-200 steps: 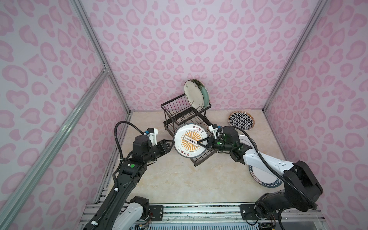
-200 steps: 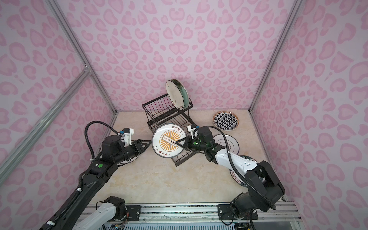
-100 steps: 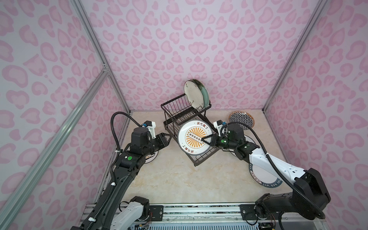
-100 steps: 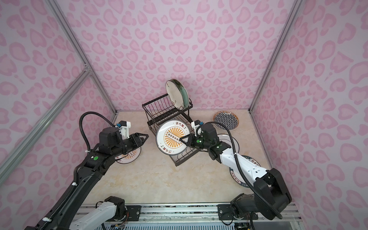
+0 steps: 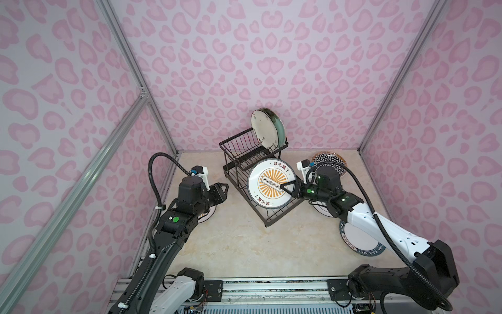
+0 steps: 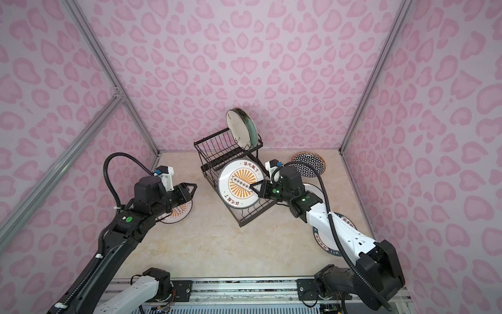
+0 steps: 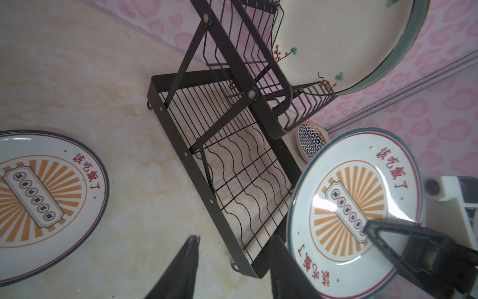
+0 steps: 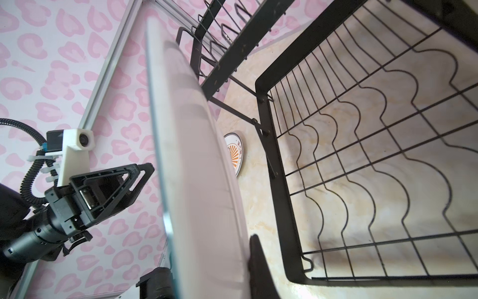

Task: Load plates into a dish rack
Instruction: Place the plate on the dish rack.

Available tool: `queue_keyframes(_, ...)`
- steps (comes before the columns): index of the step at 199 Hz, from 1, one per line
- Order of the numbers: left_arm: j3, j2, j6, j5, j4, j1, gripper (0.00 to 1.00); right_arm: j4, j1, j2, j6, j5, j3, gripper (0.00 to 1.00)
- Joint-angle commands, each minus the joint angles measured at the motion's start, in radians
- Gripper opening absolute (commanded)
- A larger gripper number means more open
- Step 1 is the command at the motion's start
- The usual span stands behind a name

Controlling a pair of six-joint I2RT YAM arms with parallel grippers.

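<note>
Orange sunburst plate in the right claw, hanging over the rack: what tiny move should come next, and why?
Probably keep raising it, toward the upper tier. The right gripper is shut on the orange sunburst plate, held nearly on edge over the dish rack's wavy-wired lower tray, which lies bare beneath it. The plate's bottom rim should seat between the upper tier's wires before release.

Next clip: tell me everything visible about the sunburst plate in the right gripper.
The sunburst plate is round, glossy white, ceramic by its look, with an orange sunburst centre, red lettering and a dark teal rim; its back is plain white. It stands tilted, nearly upright, face toward the left arm, above the lower tray of the dish rack. The right gripper is shut on it, one finger across the face. Whether it touches the wires is unclear.
</note>
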Motion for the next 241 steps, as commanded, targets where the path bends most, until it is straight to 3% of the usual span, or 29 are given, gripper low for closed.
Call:
queue_keyframes(1,-0.002,0.003,0.021,-0.025,0.037,0.001,0.47,0.016,-0.009,-0.007,-0.066,0.037,0.039,0.0)
queue_keyframes(72,-0.057,-0.043,0.011,-0.04,-0.004,0.001,0.46,-0.133,-0.023,0.026,-0.219,0.176,0.281,0.0)
queue_keyframes(158,-0.081,-0.083,-0.015,0.001,0.015,-0.001,0.46,-0.152,-0.013,0.17,-0.367,0.319,0.633,0.0)
queue_keyframes(241,-0.092,-0.091,-0.039,0.026,0.02,-0.001,0.46,-0.202,0.132,0.426,-0.718,0.658,0.991,0.0)
